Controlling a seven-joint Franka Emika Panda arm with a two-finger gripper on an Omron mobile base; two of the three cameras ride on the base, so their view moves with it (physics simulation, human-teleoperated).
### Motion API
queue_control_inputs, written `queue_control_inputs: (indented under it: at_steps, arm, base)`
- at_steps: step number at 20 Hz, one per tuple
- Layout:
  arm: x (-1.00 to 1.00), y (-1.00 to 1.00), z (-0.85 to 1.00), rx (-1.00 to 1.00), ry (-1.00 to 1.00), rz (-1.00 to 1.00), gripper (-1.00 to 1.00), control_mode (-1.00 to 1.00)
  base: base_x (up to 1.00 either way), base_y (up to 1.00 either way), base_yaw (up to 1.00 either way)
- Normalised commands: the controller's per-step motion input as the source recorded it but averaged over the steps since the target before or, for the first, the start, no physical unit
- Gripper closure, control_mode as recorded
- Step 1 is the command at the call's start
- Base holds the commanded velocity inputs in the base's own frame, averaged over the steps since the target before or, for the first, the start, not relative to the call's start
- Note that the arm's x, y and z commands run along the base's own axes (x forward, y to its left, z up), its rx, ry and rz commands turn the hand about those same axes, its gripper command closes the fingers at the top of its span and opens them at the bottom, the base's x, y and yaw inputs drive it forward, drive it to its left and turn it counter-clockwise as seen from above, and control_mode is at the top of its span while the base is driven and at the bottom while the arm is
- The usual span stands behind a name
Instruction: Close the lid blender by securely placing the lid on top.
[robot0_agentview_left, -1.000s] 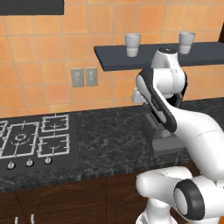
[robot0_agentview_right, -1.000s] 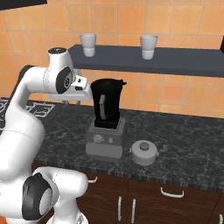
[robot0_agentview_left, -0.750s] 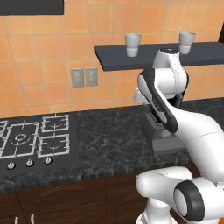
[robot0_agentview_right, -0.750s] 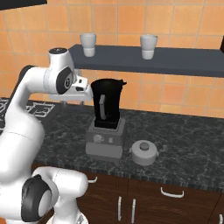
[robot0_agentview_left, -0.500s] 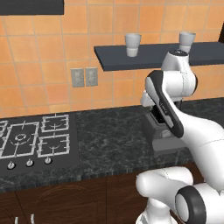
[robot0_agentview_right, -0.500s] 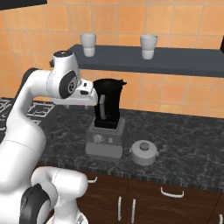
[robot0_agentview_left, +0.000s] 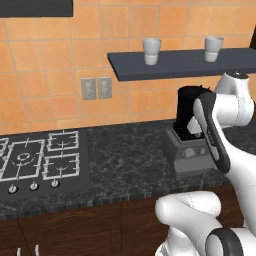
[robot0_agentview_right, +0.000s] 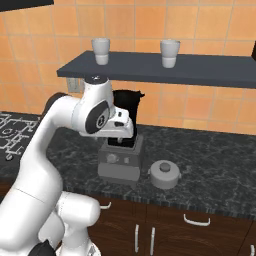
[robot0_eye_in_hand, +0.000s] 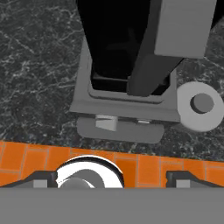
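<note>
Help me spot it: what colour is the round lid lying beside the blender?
Grey, the round squat lid; clearest in the right base view.

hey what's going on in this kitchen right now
A white robot arm has swung in over the blender on the dark counter. Its gripper looks down on the open jar with jaws wide apart and nothing in them. The lid sits on the counter beside the blender's base, not on the jar, so the capping is not yet done. Two cups stand on the shelf above.
</note>
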Motion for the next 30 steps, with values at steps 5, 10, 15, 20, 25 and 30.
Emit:
queue_control_inputs:
  at_steps: [5,10,15,20,25,30]
  arm:
    - [-0.18,-0.89,-0.34,0.02,0.00,0.00,-1.00,-1.00]
    - [-0.01,-0.68,-0.27,0.03,0.00,0.00,-1.00,-1.00]
    - [-0.01,-0.51,-0.23,0.02,0.00,0.00,-1.00,-1.00]
    - [0.05,-0.57,-0.31,0.02,0.00,0.00,-1.00,-1.00]
    - [0.16,-0.52,-0.22,0.08,0.00,0.00,-1.00,-1.00]
    - [0.20,-0.15,-0.09,0.06,0.00,0.08,-1.00,-1.00]
  base:
    - [0.00,0.00,0.00]
    - [0.00,0.00,0.00]
    - [0.00,0.00,0.00]
    - [0.00,0.00,0.00]
    - [0.00,0.00,0.00]
    - [0.00,0.00,0.00]
